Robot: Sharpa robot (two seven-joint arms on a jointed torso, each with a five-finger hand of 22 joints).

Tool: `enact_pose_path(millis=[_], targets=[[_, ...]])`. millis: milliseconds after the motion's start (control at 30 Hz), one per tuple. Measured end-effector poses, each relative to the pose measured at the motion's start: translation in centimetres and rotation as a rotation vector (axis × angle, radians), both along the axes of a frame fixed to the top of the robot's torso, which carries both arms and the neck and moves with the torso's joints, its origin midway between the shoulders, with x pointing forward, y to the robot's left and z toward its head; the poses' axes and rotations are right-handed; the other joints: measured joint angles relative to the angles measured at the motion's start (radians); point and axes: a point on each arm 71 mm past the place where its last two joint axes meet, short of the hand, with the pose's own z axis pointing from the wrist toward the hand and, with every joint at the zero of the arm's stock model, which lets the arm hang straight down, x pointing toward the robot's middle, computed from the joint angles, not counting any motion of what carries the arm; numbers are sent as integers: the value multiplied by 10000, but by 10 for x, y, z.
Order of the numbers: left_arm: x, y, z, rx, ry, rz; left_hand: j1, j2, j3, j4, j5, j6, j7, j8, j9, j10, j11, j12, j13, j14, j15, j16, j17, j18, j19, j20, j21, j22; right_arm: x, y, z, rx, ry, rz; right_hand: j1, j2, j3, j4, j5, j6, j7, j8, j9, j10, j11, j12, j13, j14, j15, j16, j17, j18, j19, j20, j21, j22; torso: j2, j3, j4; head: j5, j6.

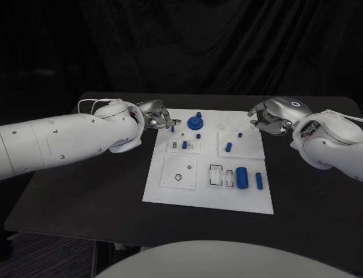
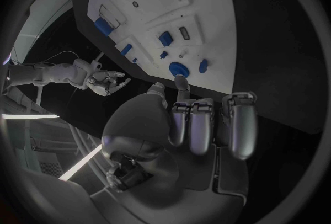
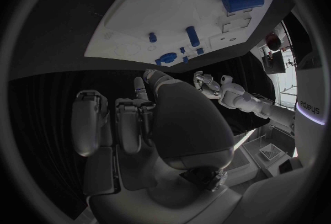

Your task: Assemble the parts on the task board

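The white task board (image 1: pixel 169 191) lies in the middle of the black table. Blue parts stand on it: a round gear-like piece (image 1: pixel 196 123) at the far edge, small pegs (image 1: pixel 228 147) around the middle, and a thick cylinder (image 1: pixel 242 175) with a slim one (image 1: pixel 258 178) beside it nearer me. My left hand (image 1: pixel 153 116) hovers at the board's far left corner, fingers loosely bent and holding nothing; one finger (image 2: pixel 181 84) points toward the gear (image 2: pixel 179 68). My right hand (image 1: pixel 268 119) hangs at the far right corner, also holding nothing (image 3: pixel 138 119).
Bare black tabletop (image 1: pixel 90 185) surrounds the board on both sides and in front. A black curtain hangs behind the table's far edge. Rectangular recesses (image 1: pixel 218 172) and round outlines (image 1: pixel 178 178) mark the board's near half.
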Motion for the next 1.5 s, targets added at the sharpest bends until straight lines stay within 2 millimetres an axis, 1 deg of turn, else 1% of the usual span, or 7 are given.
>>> enact_pose_path(millis=[167,300,400,667,933,1333,1500], targets=[[14,2,-1,482,495,15,27,-19,-20,27,-651,-36,36,-127,0,-11,56,3,4,-24,24,0,0,-1,36,36,0,0,0,0,0,5,-7,-5,0,0,0,0,0,0,0,0,-1,0,0,0,0,0,0,0,0,-1,0,0,0,-1,10,8,-14,73,0],[23,7,-5,844,928,113,-161,-196,-332,22,-1535,-36,36,-249,0,-34,105,-2,-3,0,76,0,0,0,39,40,0,0,-1,0,0,13,-6,4,0,0,0,0,0,0,0,0,-9,0,0,0,0,0,-1,0,0,0,0,0,0,-1,13,6,-12,62,0],[28,8,-7,1043,1165,148,-313,-214,-401,25,-1761,-36,36,-303,0,-33,105,-2,-3,0,76,0,0,1,34,107,0,0,-1,-1,0,10,-8,-13,0,0,0,0,0,0,0,0,-9,0,0,0,0,0,0,0,0,0,0,0,0,-2,21,7,-11,70,0],[39,6,-9,1297,1408,242,-374,-174,-470,12,-1651,-72,74,-397,-1,-33,105,-2,-3,-1,75,0,0,1,34,107,0,0,-1,0,0,22,-7,19,0,0,-1,0,0,0,0,0,-9,0,0,0,0,0,-1,0,0,0,0,0,0,-2,59,-30,-20,60,0],[45,2,-9,1301,1398,194,-465,-83,-608,11,-1501,-197,198,-867,-57,1,213,-2,-2,-37,182,0,0,1,32,180,-170,0,-1,0,0,21,-3,15,0,0,-1,0,0,0,0,0,-9,1,0,0,0,0,0,0,0,-1,0,0,0,-3,94,-58,-39,49,0],[52,-5,-8,1206,1235,77,-648,100,-802,40,-1316,-339,340,-1670,-557,-12,370,-3,-2,2,293,0,0,0,65,287,-317,0,-1,2,0,21,4,38,0,0,-1,0,0,0,0,0,-8,1,0,0,0,0,-1,0,0,-1,0,0,0,-4,85,-58,-46,-3,0],[54,-6,-8,1184,1167,97,-648,100,-830,11,-1002,-269,410,-1871,-734,-34,393,-3,-2,-35,328,0,0,-1,34,326,-350,0,-1,2,0,22,11,47,0,0,-1,0,0,0,0,0,-20,1,-1,0,0,0,0,0,0,-1,0,0,0,-5,83,-49,-39,-2,0]])
